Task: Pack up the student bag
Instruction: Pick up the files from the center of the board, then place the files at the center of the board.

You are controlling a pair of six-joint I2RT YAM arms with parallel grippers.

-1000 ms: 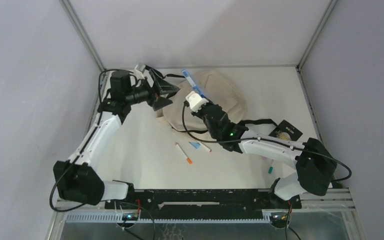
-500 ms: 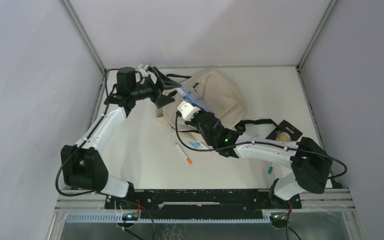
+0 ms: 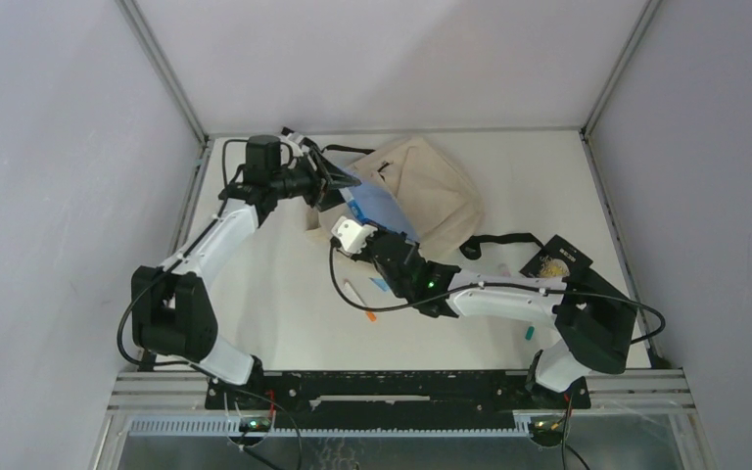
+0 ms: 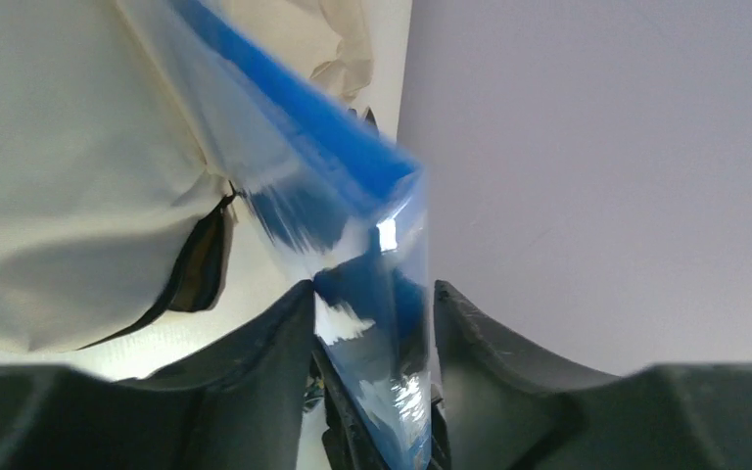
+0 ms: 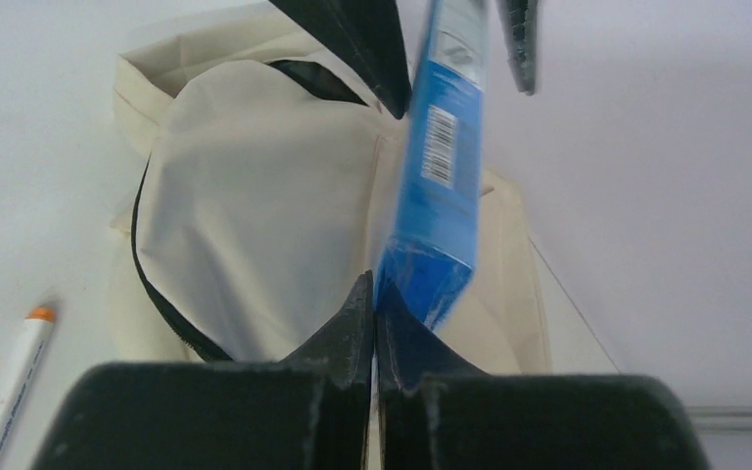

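The student bag, a cream backpack with black zipper trim, lies at the back of the table. A flat blue notebook in clear wrap is held on edge over the bag's left side. My left gripper has its fingers on both sides of the notebook's upper end, with the bag to the left. My right gripper pinches the notebook's lower corner, its jaws almost together. In the right wrist view the left gripper straddles the notebook's far end above the bag.
A white pen with an orange tip and a small light blue piece lie in front of the bag. A black booklet and a teal pen lie at the right. The bag's black strap trails rightward. The orange-tipped pen shows low left in the right wrist view.
My left gripper swung right to the notebook and closed its wide-open jaws around the upper end. My right arm carried the notebook left and forward, tilting it flatter.
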